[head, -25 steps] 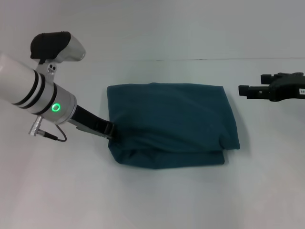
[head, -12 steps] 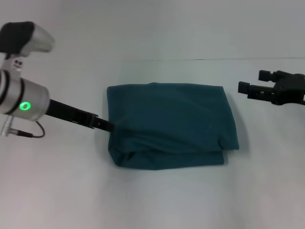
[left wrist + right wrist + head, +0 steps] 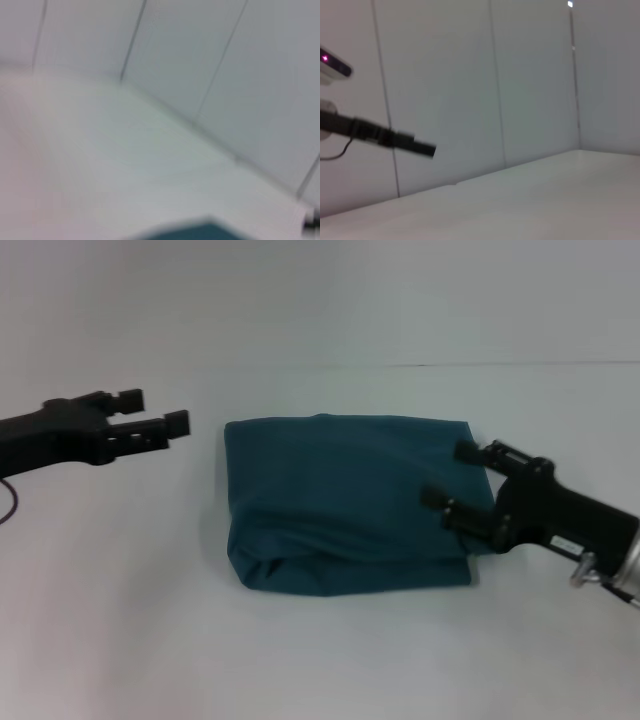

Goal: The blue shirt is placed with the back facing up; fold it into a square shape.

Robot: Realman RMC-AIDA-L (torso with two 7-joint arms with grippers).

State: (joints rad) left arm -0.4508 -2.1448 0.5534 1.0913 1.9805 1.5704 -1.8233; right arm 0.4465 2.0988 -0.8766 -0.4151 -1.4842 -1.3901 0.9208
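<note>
The blue shirt (image 3: 340, 500) lies folded into a rough rectangle in the middle of the white table, with a thick rolled fold along its near edge. A strip of it shows in the left wrist view (image 3: 200, 232). My left gripper (image 3: 155, 412) is open and empty, held off the shirt's left side with a gap between them. My right gripper (image 3: 450, 475) is open, with its fingers spread over the shirt's right edge. Whether they touch the cloth I cannot tell. The left arm (image 3: 390, 137) shows far off in the right wrist view.
The white table (image 3: 320, 660) extends around the shirt on all sides. A pale panelled wall (image 3: 520, 75) stands behind it.
My left gripper has let go of the shirt's left edge and drawn back to the left. My right gripper has moved in from the far right onto the shirt's right edge.
</note>
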